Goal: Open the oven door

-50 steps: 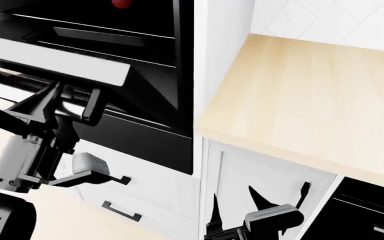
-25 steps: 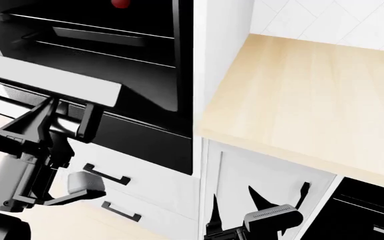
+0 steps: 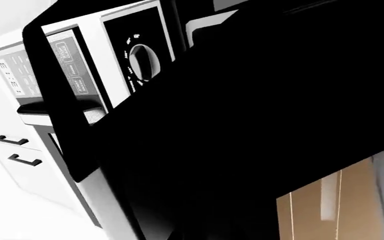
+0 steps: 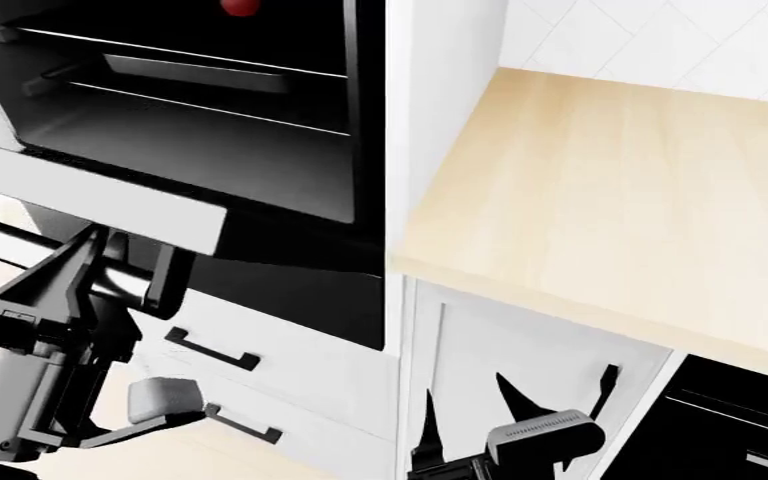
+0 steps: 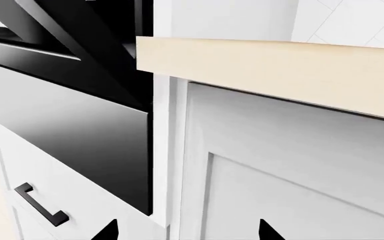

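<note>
The oven door stood swung well down from the cavity, hinged at its lower edge, with its pale edge at the left of the head view. In that cavity two racks and a dark tray were visible, and a red object showed at the top edge of the frame.

The left gripper was positioned directly under the front edge of the door, at the bar handle. Its two dark fingers were spaced apart, one on each side of the handle bar (no firm clamping contact could be confirmed from either view). In the left wrist view the door's black outer surface filled most of the frame, with a control panel and its round dial beside it.

The right gripper was low in the head view, in front of the white cabinet door under the wooden countertop. Its pointed fingertips were spread and touched nothing; the right wrist view showed them at the frame edge, facing the cabinet front.

Below the oven, white drawer fronts carried short black handles. A black appliance panel sat at the lower right.
</note>
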`<state>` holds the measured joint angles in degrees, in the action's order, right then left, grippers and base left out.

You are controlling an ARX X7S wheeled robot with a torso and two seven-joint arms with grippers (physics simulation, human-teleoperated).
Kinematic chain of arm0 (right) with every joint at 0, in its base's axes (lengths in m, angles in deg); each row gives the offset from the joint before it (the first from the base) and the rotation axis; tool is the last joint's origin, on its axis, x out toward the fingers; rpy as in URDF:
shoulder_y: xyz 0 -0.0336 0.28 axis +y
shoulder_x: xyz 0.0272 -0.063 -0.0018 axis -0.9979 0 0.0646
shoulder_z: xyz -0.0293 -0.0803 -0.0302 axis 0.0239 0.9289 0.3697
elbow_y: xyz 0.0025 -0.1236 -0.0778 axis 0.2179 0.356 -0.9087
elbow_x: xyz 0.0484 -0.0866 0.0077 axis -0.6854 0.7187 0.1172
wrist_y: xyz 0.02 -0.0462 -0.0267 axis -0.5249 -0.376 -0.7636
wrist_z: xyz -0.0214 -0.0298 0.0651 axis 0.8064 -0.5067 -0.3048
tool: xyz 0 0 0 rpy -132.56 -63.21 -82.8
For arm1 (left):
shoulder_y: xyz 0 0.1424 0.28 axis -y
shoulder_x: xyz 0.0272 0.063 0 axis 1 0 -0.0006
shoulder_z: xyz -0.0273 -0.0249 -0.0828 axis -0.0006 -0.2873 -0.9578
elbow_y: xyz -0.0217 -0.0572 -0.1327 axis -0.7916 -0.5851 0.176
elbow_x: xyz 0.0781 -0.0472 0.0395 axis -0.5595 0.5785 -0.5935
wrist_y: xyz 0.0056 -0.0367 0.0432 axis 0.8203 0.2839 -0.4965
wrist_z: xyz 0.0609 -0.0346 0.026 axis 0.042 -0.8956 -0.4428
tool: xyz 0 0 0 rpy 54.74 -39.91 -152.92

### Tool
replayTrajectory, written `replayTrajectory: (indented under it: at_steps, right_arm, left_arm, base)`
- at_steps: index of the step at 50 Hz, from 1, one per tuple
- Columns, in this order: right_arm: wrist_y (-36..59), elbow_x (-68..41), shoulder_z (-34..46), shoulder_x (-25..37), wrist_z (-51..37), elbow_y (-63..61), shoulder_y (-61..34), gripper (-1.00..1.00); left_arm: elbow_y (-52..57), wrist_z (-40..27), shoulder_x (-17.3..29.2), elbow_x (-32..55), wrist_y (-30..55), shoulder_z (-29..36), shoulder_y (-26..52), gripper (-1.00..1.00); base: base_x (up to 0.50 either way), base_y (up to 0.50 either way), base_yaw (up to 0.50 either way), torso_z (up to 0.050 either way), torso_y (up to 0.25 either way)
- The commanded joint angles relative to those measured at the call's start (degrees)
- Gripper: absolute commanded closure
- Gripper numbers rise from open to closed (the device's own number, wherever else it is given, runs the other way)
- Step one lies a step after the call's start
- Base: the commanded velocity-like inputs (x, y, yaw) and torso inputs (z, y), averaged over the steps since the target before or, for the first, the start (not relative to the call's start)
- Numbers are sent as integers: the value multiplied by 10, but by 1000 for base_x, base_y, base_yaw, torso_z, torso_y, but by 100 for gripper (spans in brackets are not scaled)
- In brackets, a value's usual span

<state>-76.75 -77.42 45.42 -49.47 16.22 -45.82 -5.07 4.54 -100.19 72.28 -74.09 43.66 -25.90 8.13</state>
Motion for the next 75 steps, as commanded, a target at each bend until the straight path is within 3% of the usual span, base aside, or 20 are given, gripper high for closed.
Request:
replayTrajectory:
  at_steps: [1,75]
  right_arm:
    - [-2,0,2,1,-2,2,0,-100]
    - [-5,-2,13,5,-11,9,-3,-100]
  left_arm:
    - [17,-98,15,-54,26,-75,-15,100]
    - [-20,-265,11,-85,58,-115,-207,100]
  base:
    - [0,0,0,0,0]
    - [0,0,0,1,5]
